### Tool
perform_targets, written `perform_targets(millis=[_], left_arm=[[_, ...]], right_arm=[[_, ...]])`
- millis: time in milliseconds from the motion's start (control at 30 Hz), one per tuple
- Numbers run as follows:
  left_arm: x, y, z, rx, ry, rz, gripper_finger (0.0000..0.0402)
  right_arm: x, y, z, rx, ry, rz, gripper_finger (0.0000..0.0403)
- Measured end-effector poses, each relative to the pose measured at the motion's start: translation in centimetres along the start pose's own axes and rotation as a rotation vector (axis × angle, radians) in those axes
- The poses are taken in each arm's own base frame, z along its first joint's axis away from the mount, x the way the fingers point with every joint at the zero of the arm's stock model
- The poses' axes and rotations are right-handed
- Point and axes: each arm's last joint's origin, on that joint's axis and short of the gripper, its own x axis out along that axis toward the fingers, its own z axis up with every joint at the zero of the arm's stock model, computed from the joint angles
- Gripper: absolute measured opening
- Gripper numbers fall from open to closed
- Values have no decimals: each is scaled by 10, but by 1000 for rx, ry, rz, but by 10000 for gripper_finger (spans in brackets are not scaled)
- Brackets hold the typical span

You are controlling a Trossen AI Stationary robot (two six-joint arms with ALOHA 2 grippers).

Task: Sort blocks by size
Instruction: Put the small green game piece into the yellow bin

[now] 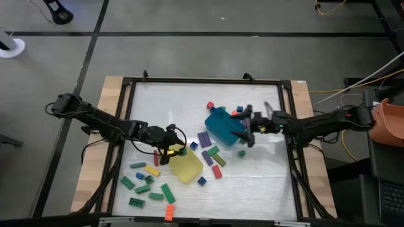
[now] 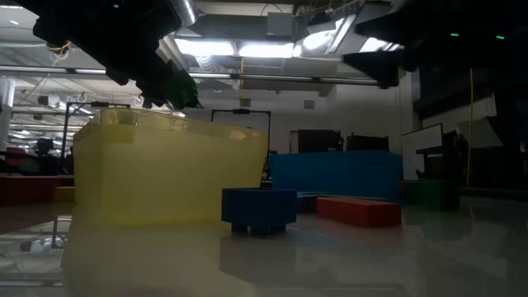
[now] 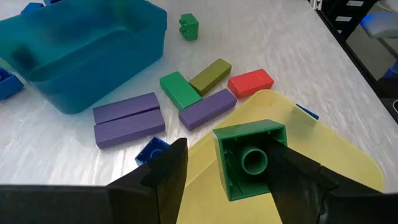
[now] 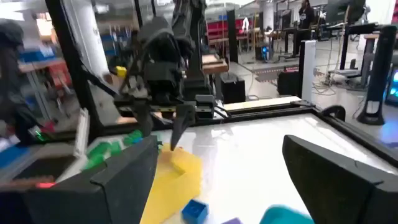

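Blocks [image 1: 146, 187] lie scattered at the table's seven o'clock and between the two trays at centre. Left gripper [image 3: 231, 163] hangs over the yellow tray [image 3: 311, 149], fingers pinching a green cube [image 3: 250, 158]. Right gripper [image 1: 249, 128], fingers spread wide and empty, hovers at the teal-blue tray's [image 1: 222, 125] three o'clock edge. Bare table [image 1: 265, 189] lies toward five o'clock.
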Motion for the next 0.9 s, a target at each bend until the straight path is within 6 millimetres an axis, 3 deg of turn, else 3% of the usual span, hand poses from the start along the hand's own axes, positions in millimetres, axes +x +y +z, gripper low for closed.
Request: perform_targets(millis=[200,300,600,900], left_arm=[[0,0,0,0,1,0,191],[0,0,0,0,3,1,191],[0,0,-1,-75,9,2,191],[0,0,-1,-261,6,3,191]], right_arm=[[60,1,6,-73,94,58,341],[86,3,8,-69,109,131,321],[142,9,1,-63,129,210,178],[172,47,-18,-162,137,257,72]])
